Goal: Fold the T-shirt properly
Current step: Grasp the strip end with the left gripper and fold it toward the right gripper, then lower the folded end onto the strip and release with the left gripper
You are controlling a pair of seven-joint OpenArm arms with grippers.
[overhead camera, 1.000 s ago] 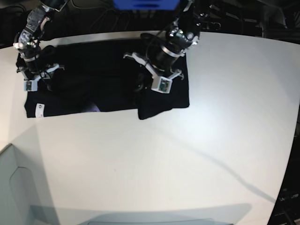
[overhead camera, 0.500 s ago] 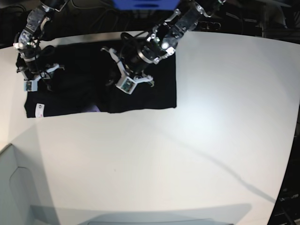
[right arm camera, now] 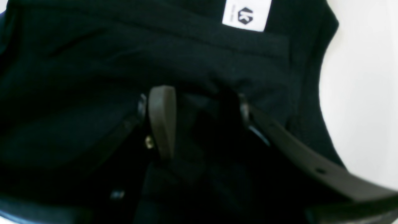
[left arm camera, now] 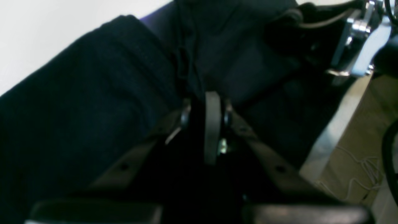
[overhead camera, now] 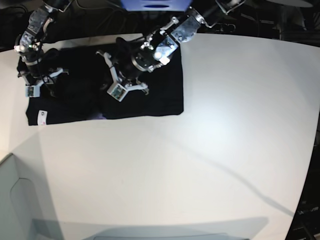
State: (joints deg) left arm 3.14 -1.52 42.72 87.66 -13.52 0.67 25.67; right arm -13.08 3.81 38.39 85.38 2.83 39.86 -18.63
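The black T-shirt [overhead camera: 160, 95] lies at the table's back left, its right part folded over toward the left. My left gripper [overhead camera: 120, 89] is over its middle, shut on a pinch of the black cloth [left arm camera: 124, 77]; the closed fingertips [left arm camera: 212, 124] show in the left wrist view. My right gripper [overhead camera: 36, 86] is at the shirt's left end, jaws apart, with black cloth [right arm camera: 93, 62] between and under them. The white tag [right arm camera: 247, 14] lies just beyond it and shows in the base view [overhead camera: 42, 116]. A purple sliver of print [overhead camera: 101, 116] peeks out at the front edge.
The white table [overhead camera: 200, 160] spreads to the front and right of the shirt. A blue object [overhead camera: 155, 5] and dark cables sit behind the back edge. A grey bin [overhead camera: 15, 200] stands at the front left, off the table.
My left gripper has moved left across the shirt, carrying the pinched cloth with it; the shirt's right edge has shifted left and its hanging corner is gone. The right arm has not moved.
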